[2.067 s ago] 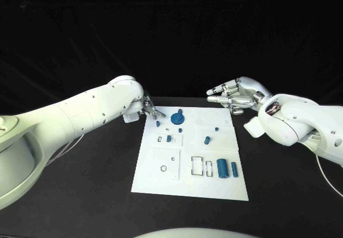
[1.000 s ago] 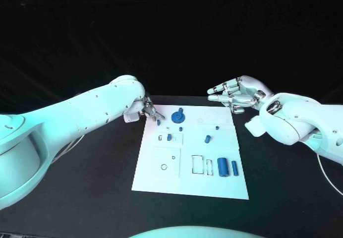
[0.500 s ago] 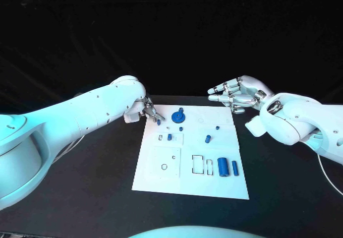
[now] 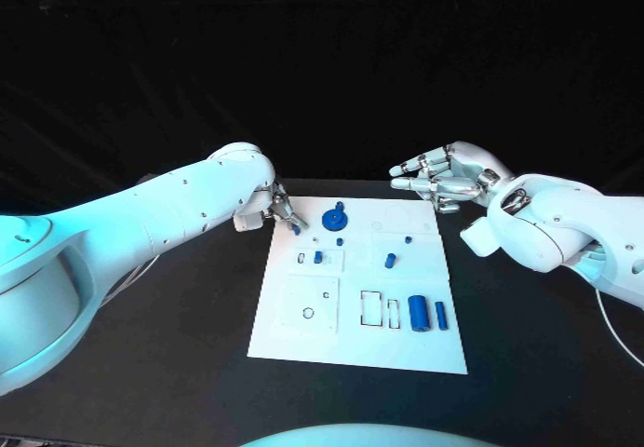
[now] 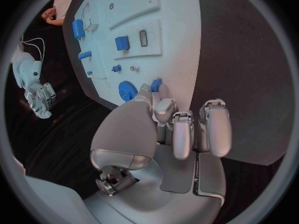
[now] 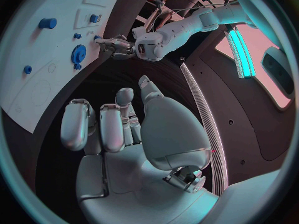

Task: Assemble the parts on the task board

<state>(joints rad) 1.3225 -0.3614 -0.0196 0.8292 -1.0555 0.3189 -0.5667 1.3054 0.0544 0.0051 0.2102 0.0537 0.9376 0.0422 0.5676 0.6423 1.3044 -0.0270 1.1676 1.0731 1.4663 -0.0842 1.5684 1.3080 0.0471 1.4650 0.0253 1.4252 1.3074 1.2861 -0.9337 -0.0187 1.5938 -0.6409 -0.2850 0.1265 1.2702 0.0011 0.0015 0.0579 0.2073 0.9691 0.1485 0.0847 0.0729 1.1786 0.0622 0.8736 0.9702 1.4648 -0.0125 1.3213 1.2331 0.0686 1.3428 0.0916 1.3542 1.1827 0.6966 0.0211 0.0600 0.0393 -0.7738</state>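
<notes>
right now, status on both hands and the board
Left hand at task board's far left corner, pinching a small blue part. Right hand open, hovering off far right corner. Nothing blocking the board.

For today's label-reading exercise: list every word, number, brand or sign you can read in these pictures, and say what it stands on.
None can be read.
The task board carries only outlines and holes, with no legible lettering.
The blue parts, such as the gear, show no markings.
The left hand and right hand show no brand or number.
</notes>
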